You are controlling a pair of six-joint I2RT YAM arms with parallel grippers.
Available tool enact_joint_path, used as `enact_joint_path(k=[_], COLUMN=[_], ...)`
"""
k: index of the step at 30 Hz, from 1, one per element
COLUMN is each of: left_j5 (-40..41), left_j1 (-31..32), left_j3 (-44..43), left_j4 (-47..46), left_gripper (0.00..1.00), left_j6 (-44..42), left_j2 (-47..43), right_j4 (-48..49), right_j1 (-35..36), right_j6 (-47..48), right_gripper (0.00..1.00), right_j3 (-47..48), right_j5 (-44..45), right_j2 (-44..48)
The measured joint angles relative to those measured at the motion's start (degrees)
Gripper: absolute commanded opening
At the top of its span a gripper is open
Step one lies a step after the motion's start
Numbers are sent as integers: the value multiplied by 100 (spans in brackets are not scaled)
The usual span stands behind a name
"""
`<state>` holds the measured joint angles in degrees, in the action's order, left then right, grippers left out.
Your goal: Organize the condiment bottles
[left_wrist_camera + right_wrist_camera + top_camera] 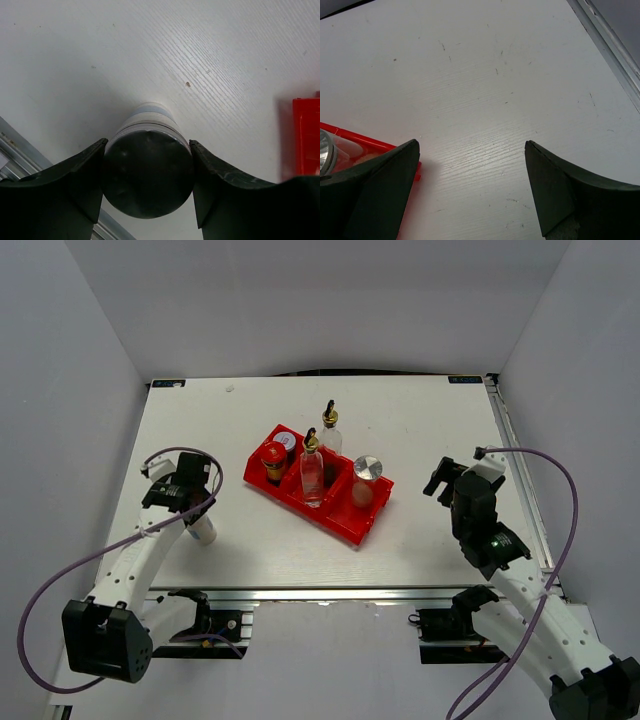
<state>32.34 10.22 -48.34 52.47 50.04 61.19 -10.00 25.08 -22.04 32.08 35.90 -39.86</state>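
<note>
A dark-capped shaker (147, 177) sits clenched in the left claw (147, 150), well left of the red bin (352, 531) on the white surface (430, 430). The bin holds a red-lidded jar (273, 459), a front tall bottle (312, 472), a rear tall bottle (330, 432) and a silver-capped shaker (367, 472). The right claw (470, 150) hangs released just beside the bin.

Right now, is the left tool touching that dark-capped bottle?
Touching. Left wrist view: both fingers of the left tool sit flush against the dark-capped bottle, no gap.

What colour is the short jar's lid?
The jar lid is red; the top external view shows it best.
</note>
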Motion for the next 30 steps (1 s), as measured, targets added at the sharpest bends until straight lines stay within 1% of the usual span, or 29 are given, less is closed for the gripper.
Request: enact_joint_path(k=[1, 3, 4, 5, 8, 12, 17, 20, 22, 23, 25, 27, 30], left_j5=[-13, -24, -44, -63, -201, -627, -1462, -2229, -2651, -2787, -2830, -2828, -3088], left_j1=[0, 2, 2, 2, -2, -2, -4, 13, 129, 282, 619, 1331, 2004], left_j3=[-7, -59, -136, -236, -745, -1617, -2417, -3091, -3386, -3508, -3738, -4240, -4977], left_j4=[28, 107, 164, 208, 203, -225, -1366, -1987, -2514, -2745, -2879, -2879, -2806], left_gripper=[20, 12, 3, 0, 0, 0, 0, 0, 0, 0, 0, 0, 0], left_j6=[2, 4, 4, 2, -22, -66, -42, -50, -48, -59, -195, -474, -813], left_j2=[-20, -63, -85, -101, -155, -251, -273, 157, 507, 693, 981, 1528, 2218], right_j4=[0, 2, 2, 2, 2, 2, -9, -13, -7, 4, 31, 39, 31], right_j1=[0, 0, 0, 0, 0, 0, 0, 0, 0, 0, 0, 0, 0], right_j6=[-2, -2, -2, -4, -4, -4, -2, -2, 0, 4, 9, 17, 20], right_gripper=[89, 90, 89, 89, 89, 89, 89, 89, 89, 89, 89, 89, 89], right_j3=[0, 0, 0, 0, 0, 0, 0, 0, 0, 0, 0, 0, 0], right_j5=[-9, -17, -24, -35, -59, -131, -181, -181, -179, -179, -179, -173, -157], right_j2=[28, 81, 101, 116, 127, 127, 177, 275, 328, 341, 337, 306, 232])
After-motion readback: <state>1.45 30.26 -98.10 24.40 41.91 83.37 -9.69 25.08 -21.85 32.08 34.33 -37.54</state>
